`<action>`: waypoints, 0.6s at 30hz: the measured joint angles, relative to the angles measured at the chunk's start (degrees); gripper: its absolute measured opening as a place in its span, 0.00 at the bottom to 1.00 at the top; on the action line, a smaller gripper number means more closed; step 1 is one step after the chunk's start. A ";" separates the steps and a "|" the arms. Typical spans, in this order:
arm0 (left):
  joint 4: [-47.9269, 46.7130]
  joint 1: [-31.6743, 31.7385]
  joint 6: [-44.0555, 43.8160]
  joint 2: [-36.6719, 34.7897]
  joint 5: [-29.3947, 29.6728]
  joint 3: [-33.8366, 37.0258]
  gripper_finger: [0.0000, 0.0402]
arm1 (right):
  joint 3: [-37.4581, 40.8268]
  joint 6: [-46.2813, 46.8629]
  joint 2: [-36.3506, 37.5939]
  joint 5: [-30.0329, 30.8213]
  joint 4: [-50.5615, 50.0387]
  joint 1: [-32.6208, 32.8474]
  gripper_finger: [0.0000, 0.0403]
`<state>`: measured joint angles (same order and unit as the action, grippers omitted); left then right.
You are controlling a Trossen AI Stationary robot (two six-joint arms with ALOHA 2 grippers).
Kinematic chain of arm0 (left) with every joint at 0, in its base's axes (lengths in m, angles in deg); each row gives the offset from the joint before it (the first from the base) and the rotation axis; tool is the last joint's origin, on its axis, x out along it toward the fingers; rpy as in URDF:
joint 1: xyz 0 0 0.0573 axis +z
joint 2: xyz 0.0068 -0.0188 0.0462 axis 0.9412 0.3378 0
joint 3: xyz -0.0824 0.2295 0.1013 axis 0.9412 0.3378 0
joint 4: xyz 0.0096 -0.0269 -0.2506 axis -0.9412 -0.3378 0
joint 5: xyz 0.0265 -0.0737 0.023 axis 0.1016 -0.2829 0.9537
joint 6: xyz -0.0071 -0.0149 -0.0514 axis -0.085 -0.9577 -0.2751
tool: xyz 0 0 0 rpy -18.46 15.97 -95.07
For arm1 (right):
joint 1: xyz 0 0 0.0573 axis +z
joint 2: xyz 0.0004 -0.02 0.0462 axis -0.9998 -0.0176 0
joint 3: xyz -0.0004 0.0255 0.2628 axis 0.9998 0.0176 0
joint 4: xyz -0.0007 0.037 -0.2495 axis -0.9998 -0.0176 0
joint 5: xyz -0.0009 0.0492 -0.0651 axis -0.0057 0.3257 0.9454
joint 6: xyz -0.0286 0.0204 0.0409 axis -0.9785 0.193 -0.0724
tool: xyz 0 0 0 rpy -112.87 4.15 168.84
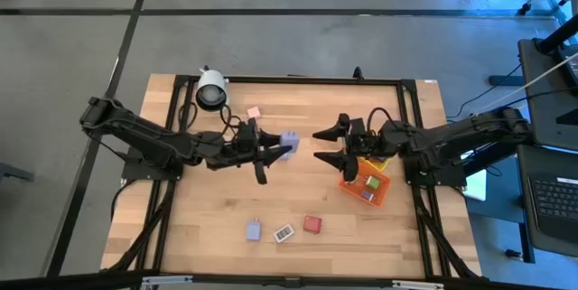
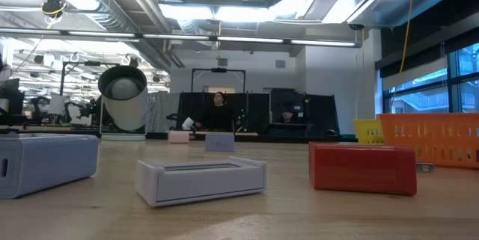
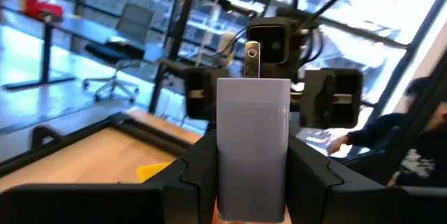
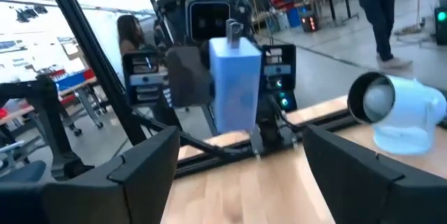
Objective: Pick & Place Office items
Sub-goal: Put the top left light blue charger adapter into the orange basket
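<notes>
A lavender block [image 1: 290, 139] with a metal prong [image 3: 253, 58] on its top end hangs above the table's middle, with my left gripper [image 1: 271, 148] shut on it. My right gripper [image 1: 323, 144] stands open just right of it, level and facing it, its fingers apart but not yet around the block [image 4: 234, 95]. On the table lie a pink block [image 1: 254, 111] at the back, and a second lavender block [image 1: 255, 229], a white piece [image 1: 284, 233] and a red block [image 1: 312, 224] near the front. My left gripper pinches the lavender block by its two opposite side faces [image 3: 227, 175] between its two fingers. The fingers lie level and come from the table's left. The block sticks out past the fingertips toward my right gripper, prong end up, lifted clear of the table.
An orange bin [image 1: 366, 186] with small pieces in it sits under my right arm, a yellow bin [image 1: 381, 160] just behind it. A white cylinder with a dark face [image 1: 212, 89] stands at the back left. A black frame rims the wooden table [image 1: 208, 200].
</notes>
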<state>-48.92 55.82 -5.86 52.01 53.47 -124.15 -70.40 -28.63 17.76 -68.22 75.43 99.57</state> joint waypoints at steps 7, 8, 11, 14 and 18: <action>6.84 0.35 1.78 4.98 -0.60 0.00 0.29 | 0.00 -1.26 -3.44 -1.43 6.20 -0.58 0.76; 7.60 0.35 1.80 5.37 -0.66 0.00 0.29 | 0.00 -1.68 -3.83 -1.44 6.93 -0.58 0.76; 9.57 0.44 1.81 6.38 -1.09 0.00 0.29 | 0.02 -2.81 -4.69 -1.46 8.39 -0.57 0.76; 10.92 0.84 1.46 7.38 -1.53 0.00 0.29 | 0.02 -2.80 -5.49 -1.45 10.41 -0.88 0.76; 13.77 1.39 1.34 8.94 -2.86 0.00 0.29 | 0.02 -2.73 -6.08 -1.45 11.97 -1.53 0.76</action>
<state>-35.15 57.20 -4.52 60.95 50.61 -124.15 -70.38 -31.36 11.68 -69.67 87.40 98.04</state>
